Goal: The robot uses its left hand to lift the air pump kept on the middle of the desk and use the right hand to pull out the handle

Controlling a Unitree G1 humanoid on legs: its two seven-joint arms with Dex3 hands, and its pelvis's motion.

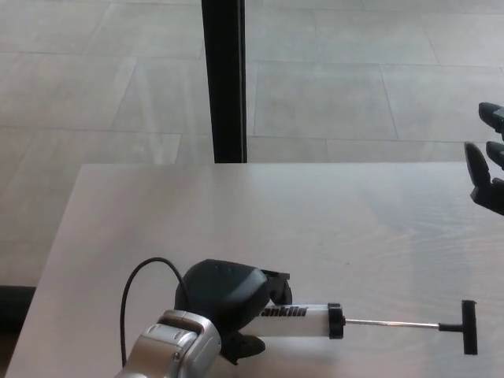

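Air pump (303,321): a white cylinder with black lettering, lying roughly level near the front edge of the desk (236,220), low in the head view.
Pump cap: a black collar (335,321) closes the cylinder's right end.
Rod: a thin metal rod (391,323) sticks out to the right of the collar, fully extended.
Handle: a black T-handle (468,327) sits at the rod's far end, its bar upright, with nothing touching it.
Left hand (228,303): loosening its grip around the left part of the cylinder; black fingers (277,286) curl over the top of the barrel and the thumb shows beneath it (the palm hides the pump's left end).
Left arm: a silver wrist (169,350) with a black cable (130,299) looping out beside it.
Right hand (488,169): at the right edge of the view, well apart from the handle; its fingers are spread and hold nothing.
Background: a black post (224,79) stands behind the desk on a tiled floor (354,79).
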